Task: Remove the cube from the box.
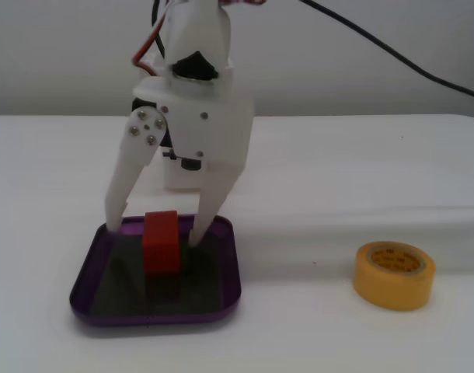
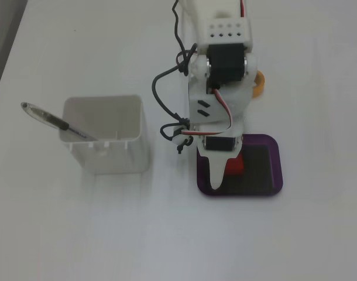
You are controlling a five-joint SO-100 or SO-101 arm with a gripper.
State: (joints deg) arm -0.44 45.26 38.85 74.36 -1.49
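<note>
The cube (image 1: pixel 161 242) stands upright inside the box (image 1: pixel 228 268), toward its back half, and the tool (image 1: pixel 153 237) hangs over it with its jaws spread — released, one finger to each side of the cube, neither clearly touching it. In the front fixed view the left fingertip sits right at the box's back-left rim, while the right one reaches down just beside the cube.

That left tip is the main worry — if it comes down on the rim instead of inside, closing could tip or drag the light box across the worktop (image 1: pixel 315 334). The cube is tall on a small footprint, so an uneven squeeze could topple it or let it twist out.

The tape (image 1: pixel 395 273), right of the box, and the white tub (image 2: pixel 108 136) are well clear.
</note>
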